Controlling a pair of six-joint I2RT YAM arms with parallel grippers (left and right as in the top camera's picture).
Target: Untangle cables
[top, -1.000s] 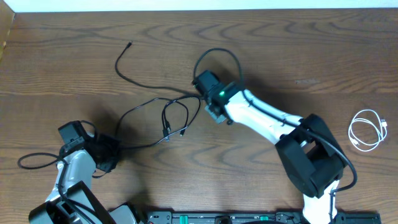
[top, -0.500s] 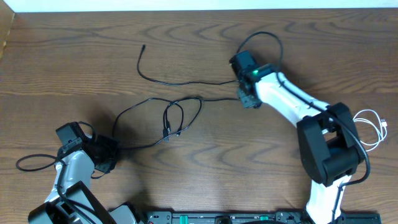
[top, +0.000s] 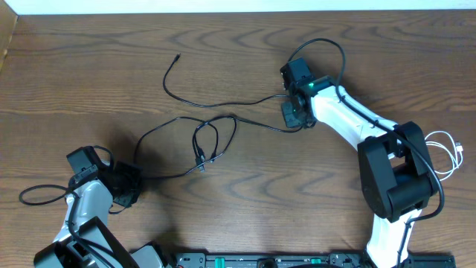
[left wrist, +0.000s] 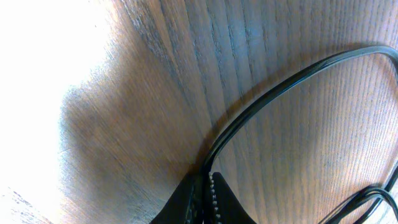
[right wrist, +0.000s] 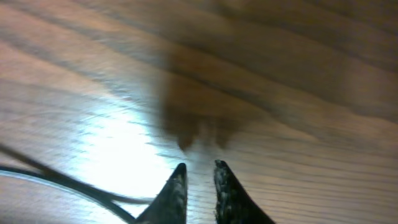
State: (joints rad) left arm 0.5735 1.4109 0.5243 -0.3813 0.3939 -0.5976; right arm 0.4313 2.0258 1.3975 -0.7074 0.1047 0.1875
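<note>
The left gripper [left wrist: 205, 186] is pinched tight on the left end of the black cables [top: 199, 152], whose crossed loops lie in the middle of the table [top: 89, 45]. The right gripper [right wrist: 198, 171] hovers by their far strand, jaws slightly parted and empty, and the white cable [top: 452, 160] sits coiled well apart. The right gripper should probably take one strand only and draw it slowly away from the left anchor, so the loops open rather than cinch.
</note>
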